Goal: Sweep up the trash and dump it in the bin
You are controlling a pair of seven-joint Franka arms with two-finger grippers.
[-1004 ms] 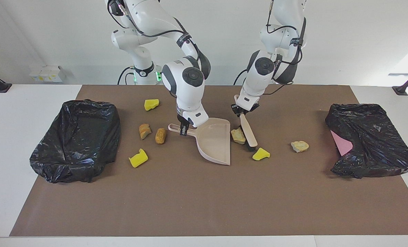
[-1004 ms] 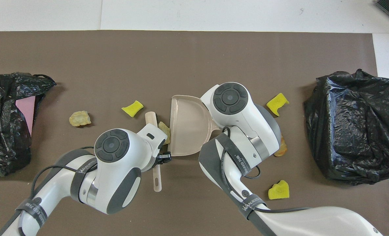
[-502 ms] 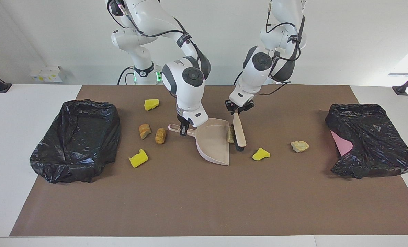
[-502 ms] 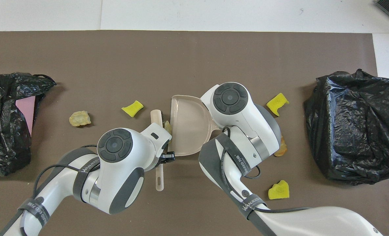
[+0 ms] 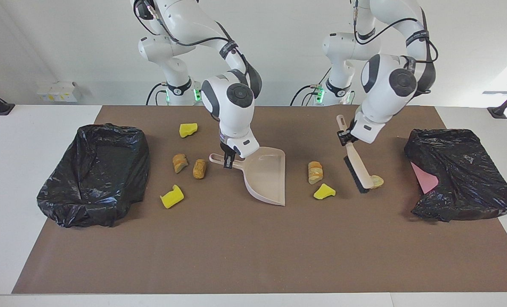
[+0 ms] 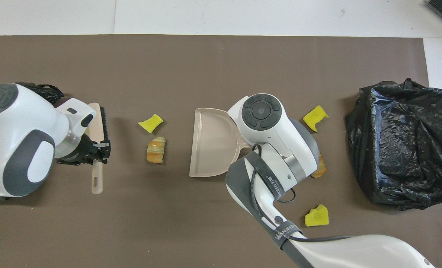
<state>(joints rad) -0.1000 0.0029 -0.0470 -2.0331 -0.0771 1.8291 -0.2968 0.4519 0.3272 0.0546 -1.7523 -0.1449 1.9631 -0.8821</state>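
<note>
While the left arm's bulk hides a tan scrap [image 5: 377, 181] from overhead, the left gripper [image 5: 344, 137] is clamped shut on the brush [image 5: 358, 169], bristles raised above that scrap. The right gripper [image 5: 227, 158] is closed on the dustpan [image 5: 266, 177] handle; other trash [image 5: 315, 172] lies between the grippers.

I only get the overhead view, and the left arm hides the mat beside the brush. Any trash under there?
Observer: Yes, a pale lump lies below the raised brush tip, toward the left arm's end.
Operator: Is the brush down?
Observer: Its bristle end is held up off the mat; the handle slants up into the left claw.
Operator: What's under the right arm?
Observer: The right claw grips the dustpan by its handle.
</note>
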